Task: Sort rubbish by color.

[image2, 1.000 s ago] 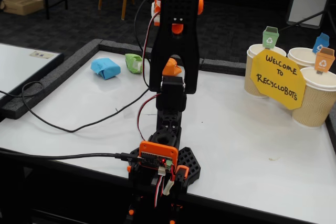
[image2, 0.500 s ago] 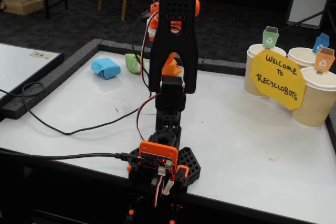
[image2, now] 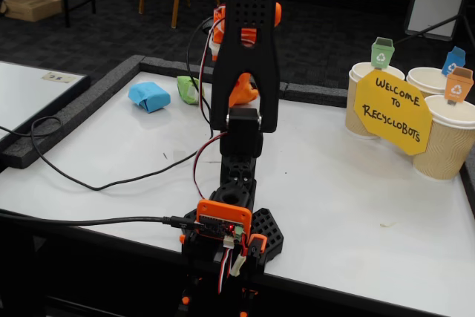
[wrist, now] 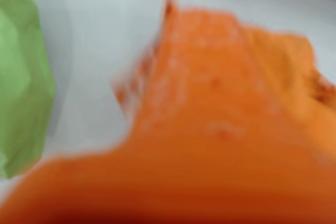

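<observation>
The light blue wad [image2: 148,96] lies on the white table [image2: 334,183] at the far left. Just right of it is the lime green wad [image2: 188,89], partly hidden behind the black arm. The orange seen through the gap in the arm is largely an orange wad, by my gripper, which is low over the table and right of the green wad. In the wrist view a blurred orange finger [wrist: 210,108] fills most of the frame, and the green wad [wrist: 21,77] sits at the left edge, apart from it. The frames do not show how the jaws stand.
Three tan paper cups [image2: 445,139] with small bin flags stand at the right behind a yellow sign [image2: 392,113]. A black cable [image2: 89,177] runs over the table's left part. A raised dark border [image2: 82,105] edges the table on the left and far sides.
The arm has leaned slightly farther toward the wads, and the orange gripper has come down. About as much of the green wad is covered. Neither the blue nor the green wad has moved.
</observation>
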